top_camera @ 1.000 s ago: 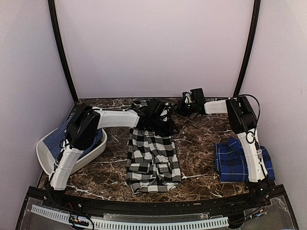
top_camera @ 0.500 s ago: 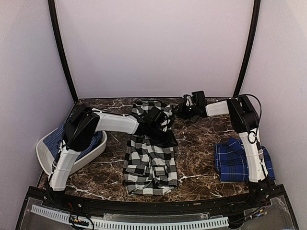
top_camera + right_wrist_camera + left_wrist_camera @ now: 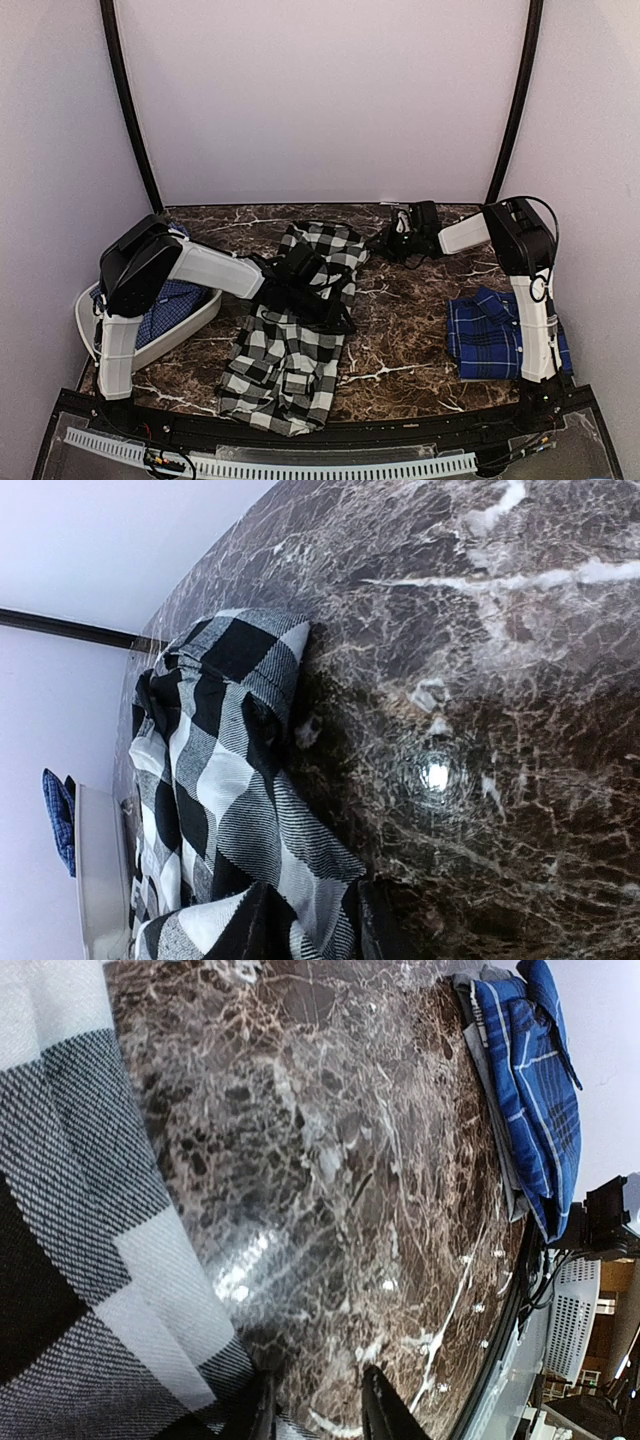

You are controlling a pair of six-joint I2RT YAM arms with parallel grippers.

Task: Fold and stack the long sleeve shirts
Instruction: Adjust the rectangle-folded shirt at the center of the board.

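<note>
Straightening step, by appearance: the black-and-white checked cloth shirt (image 3: 285, 360) is lying rumpled mid-table. The left gripper (image 3: 318, 285) is reaching onto it and the right gripper (image 3: 390, 240) is hovering beside it; both jaws are part open. Next, probably: squaring it flat.

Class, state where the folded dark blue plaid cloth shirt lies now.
In the top view the blue plaid shirt lies at the table's near right, beside the right arm's base, apart from the black-and-white checked shirt.
</note>
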